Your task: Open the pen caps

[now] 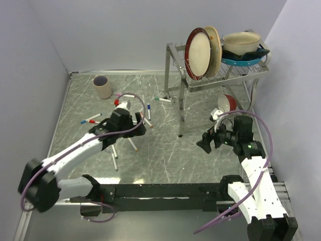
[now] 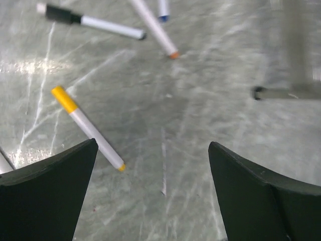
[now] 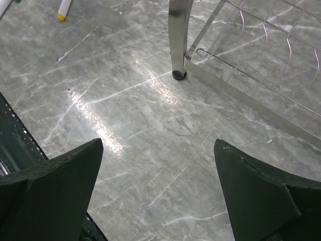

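Several capped white pens lie scattered on the marble table left of the rack. In the top view a red and blue capped pair (image 1: 91, 119) lies at the left and a green-capped pen (image 1: 163, 100) near the rack. My left gripper (image 1: 139, 128) hovers among them, open and empty. In the left wrist view my left gripper (image 2: 153, 144) frames bare table, with a yellow cap (image 2: 64, 99) on its pen just beyond the left finger. A black-capped pen (image 2: 62, 14) and an orange-tipped pen (image 2: 156, 32) lie farther off. My right gripper (image 1: 204, 142) (image 3: 158, 141) hangs open over bare table.
A metal dish rack (image 1: 176, 75) with plates (image 1: 199, 51) and a bowl (image 1: 242, 42) stands at the back right, its leg (image 3: 178, 37) ahead of my right gripper. A red bowl (image 1: 228, 103) sits under it. A beige cup (image 1: 103, 86) stands at the back left.
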### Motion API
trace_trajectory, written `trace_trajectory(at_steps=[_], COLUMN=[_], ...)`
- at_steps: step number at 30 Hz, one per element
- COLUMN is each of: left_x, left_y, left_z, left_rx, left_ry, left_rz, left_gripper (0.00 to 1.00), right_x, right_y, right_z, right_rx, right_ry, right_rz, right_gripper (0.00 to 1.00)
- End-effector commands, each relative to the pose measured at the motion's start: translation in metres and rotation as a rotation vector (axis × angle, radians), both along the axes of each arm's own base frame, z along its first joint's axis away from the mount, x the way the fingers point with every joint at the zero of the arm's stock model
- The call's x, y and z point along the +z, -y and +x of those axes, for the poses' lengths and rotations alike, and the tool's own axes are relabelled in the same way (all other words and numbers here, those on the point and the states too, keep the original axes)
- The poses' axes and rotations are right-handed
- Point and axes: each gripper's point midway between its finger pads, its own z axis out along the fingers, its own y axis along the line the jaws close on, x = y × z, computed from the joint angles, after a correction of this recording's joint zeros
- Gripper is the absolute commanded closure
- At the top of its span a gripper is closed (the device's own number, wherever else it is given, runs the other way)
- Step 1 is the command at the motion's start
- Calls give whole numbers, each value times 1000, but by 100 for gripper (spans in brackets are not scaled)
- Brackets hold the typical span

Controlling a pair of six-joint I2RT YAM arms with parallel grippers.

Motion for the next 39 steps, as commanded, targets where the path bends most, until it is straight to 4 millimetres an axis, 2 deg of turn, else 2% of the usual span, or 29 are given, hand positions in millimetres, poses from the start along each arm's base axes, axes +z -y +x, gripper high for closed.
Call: trace_trajectory(at_steps=[1,2,4,5,7,8,9,14,23,28,39], left_x=[-10,-30,-31,-48,-46,-58,-57,-77,-85,-98,-106], left_y=[-6,-7,-3,-5,-6,-8,-13,-15,-18,-20,-26], left_z=[38,41,54,54,67,70,76,93,110,107,100], left_rx=[296,333,432,467,595,625,667,751,813,813,797], left_ry=[-22,-71,-95,-145,-170,-201,-219,-289,-337,-390,-445], left_rz=[-12,24,-2,37,7,30,23,-83,-6,63,158], left_gripper=[1,2,9,13,31,38,41,45,45,50,57], right_x=[19,18,17,17,16,17,16,17,16,17,16], right_y=[0,1,-1,0,-1,0,0,-1,0,1,1], right_z=[10,11,10,11,11,11,11,11,12,13,13], right_rx=[0,-4,1,-4,-6,-7,-10,-9,-15,-26,-26], right_ry=[91,90,93,94,97,98,98,101,100,103,99], right_rz=[-18,-22,-29,-35,-41,-43,-46,-50,-56,-59,-58], right_gripper=[0,0,0,0,0,0,0,0,0,0,0])
